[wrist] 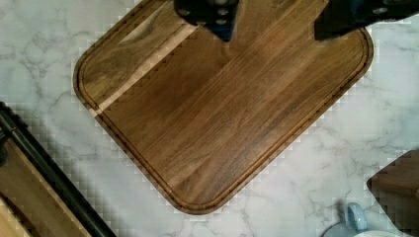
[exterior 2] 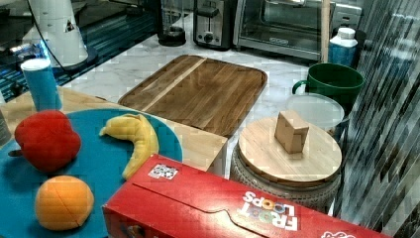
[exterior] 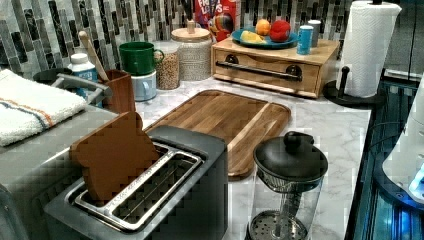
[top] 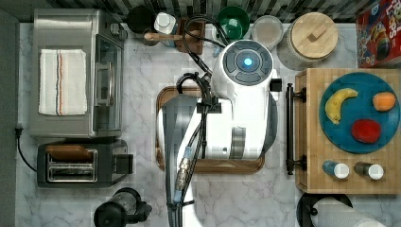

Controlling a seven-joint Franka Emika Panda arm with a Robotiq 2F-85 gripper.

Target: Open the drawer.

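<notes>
Drawer: drawer (exterior: 265,71) sits closed in the front of the butcher-block box (top: 312,132), at the top view's right edge of the counter (top: 142,94).
Handle: long black bar handle (top: 289,128) runs across the drawer front, facing the brown tray; in the wrist view it shows as a dark bar (wrist: 49,173) at a corner.
Claw: claw (wrist: 274,22) hangs above the brown wooden tray (wrist: 222,113), its two dark fingers (wrist: 207,12) spread apart with nothing between them, touching nothing.
Arm: white arm (top: 241,109) reaches over the tray in the top view, hiding most of it.
Box top: blue plate (top: 331,137) carries a banana (top: 339,104), an orange fruit (top: 384,101) and a red fruit (top: 366,130); two small shakers (top: 336,169) stand just beside the plate.
Around: paper towel roll (exterior: 369,47) stands near the box at the left view's right; lidded jar (exterior: 194,52) stands just beside the box on the other side; toaster (exterior: 140,195) and toaster oven (top: 71,71) stand well apart from the drawer.
</notes>
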